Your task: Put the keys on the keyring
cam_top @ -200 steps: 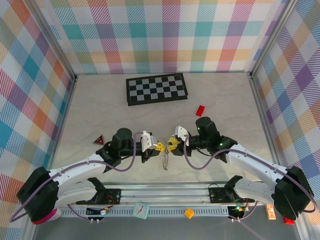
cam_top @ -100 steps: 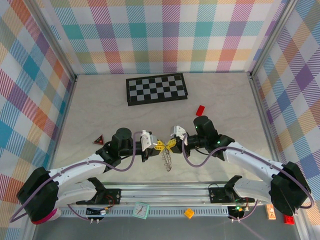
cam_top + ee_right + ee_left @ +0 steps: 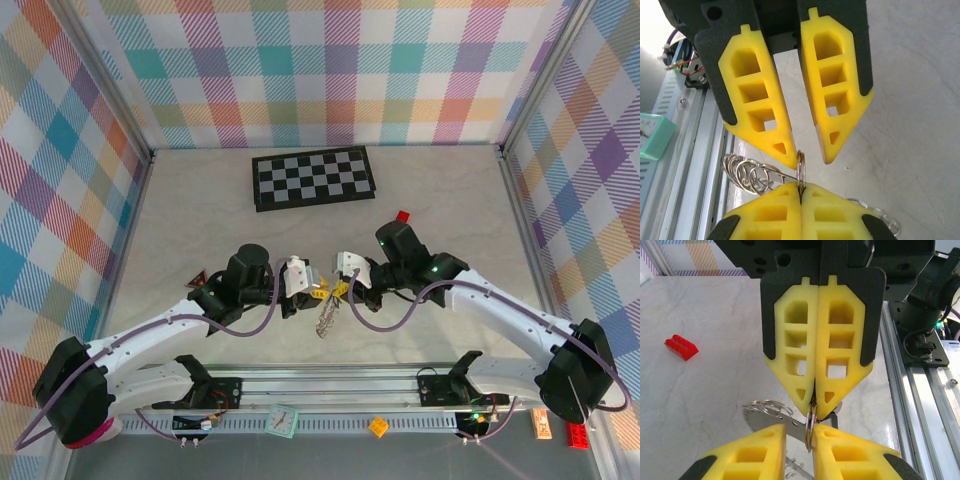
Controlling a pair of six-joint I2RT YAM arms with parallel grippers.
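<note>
Keyring (image 3: 327,314) hangs between the two arms, low over the table (image 3: 200,210) near its front edge. One rim loop (image 3: 800,162) is pinched edge-on by the right gripper (image 3: 800,189), its fingers pressed together. The left gripper (image 3: 809,159) is spread, one tip on either side of that loop. The ring is judged light, stiff and slick, and apt to swing. It is best taken by the flat plate (image 3: 765,421) or a loop's edge.

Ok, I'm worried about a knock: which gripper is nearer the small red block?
Right. The right gripper, shut on the keyring, is below-left of the red block in the top view; the left gripper faces it from farther left.
</note>
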